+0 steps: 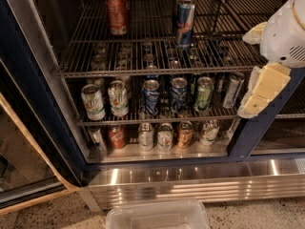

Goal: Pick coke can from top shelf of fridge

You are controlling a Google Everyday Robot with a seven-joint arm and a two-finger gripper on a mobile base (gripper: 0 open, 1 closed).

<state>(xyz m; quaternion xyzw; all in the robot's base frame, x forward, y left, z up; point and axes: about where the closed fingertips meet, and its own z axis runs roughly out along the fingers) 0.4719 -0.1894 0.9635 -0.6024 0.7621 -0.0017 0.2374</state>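
Note:
The red coke can point(117, 13) stands upright at the back left of the top shelf point(157, 72) of the fridge point(253, 133), with a second red can right behind it. My gripper point(246, 74) hangs at the right edge of the view, in front of the fridge's blue centre post, about level with the top shelf's front rail. Its two cream fingers point(265, 89) stand apart, open, with nothing between them. It is well to the right of the coke can and outside the shelf.
A slim blue-and-silver can point(185, 23) stands mid-shelf, between gripper and coke can. Several cans fill the two lower racks point(157, 120). The glass door point(24, 147) is swung open at left. A clear plastic bin point(157, 215) sits on the floor below the ribbed steel base panel point(190, 185).

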